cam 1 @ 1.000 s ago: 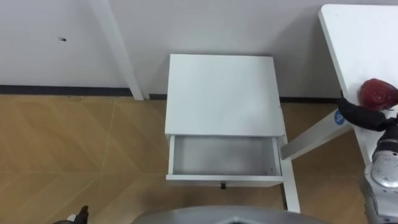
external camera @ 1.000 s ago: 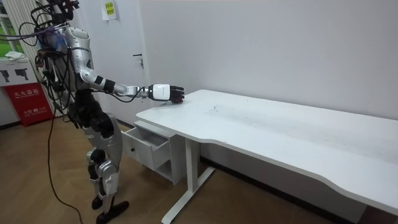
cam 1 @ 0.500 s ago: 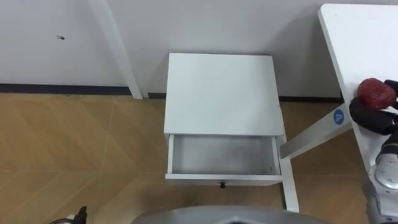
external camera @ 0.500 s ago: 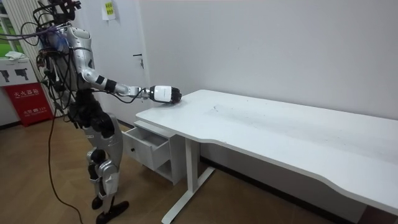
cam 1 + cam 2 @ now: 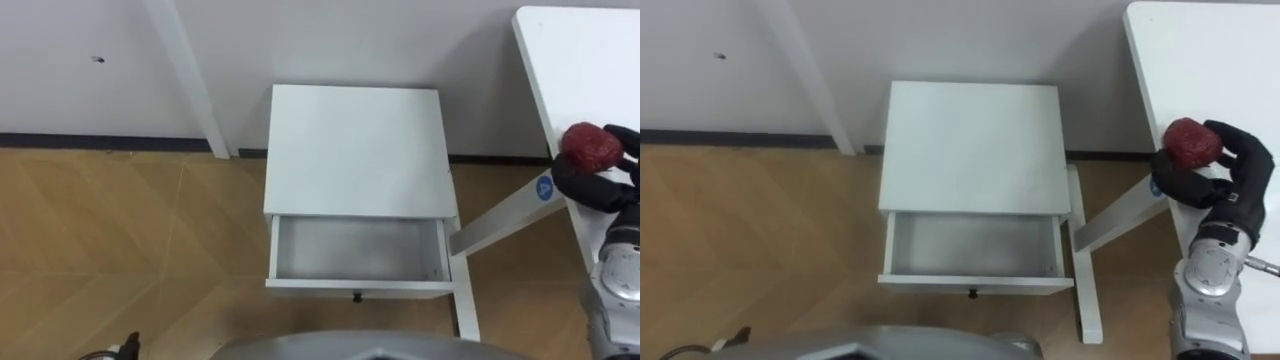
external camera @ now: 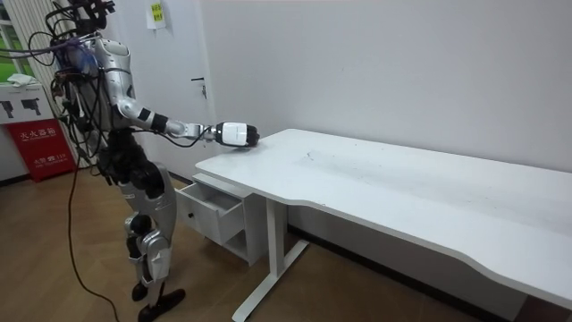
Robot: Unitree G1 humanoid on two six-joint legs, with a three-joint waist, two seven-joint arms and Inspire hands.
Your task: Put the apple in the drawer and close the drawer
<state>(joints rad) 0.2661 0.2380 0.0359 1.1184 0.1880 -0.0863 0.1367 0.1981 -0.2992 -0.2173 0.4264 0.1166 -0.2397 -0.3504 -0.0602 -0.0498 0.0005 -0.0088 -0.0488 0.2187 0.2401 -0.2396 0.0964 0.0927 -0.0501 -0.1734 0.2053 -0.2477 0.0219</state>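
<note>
Nearest us, our left hand (image 5: 120,347) shows at the lower-left edge. The drawer (image 5: 360,250) stands pulled open, with open floor (image 5: 120,230) to its left. Farther right, our right hand (image 5: 1215,175) is curled around the apple (image 5: 1193,142) at the table (image 5: 580,60) edge.

White desk (image 6: 402,190), herringbone wood floor (image 5: 100,240), dark baseboard (image 5: 100,144) along wall, red box (image 6: 37,148)

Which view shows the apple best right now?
The right eye view: the apple sits fully in frame, with the right hand curled round it. The left eye view has it close to the picture's right edge; in the room view it is too small to tell from the hand.
</note>
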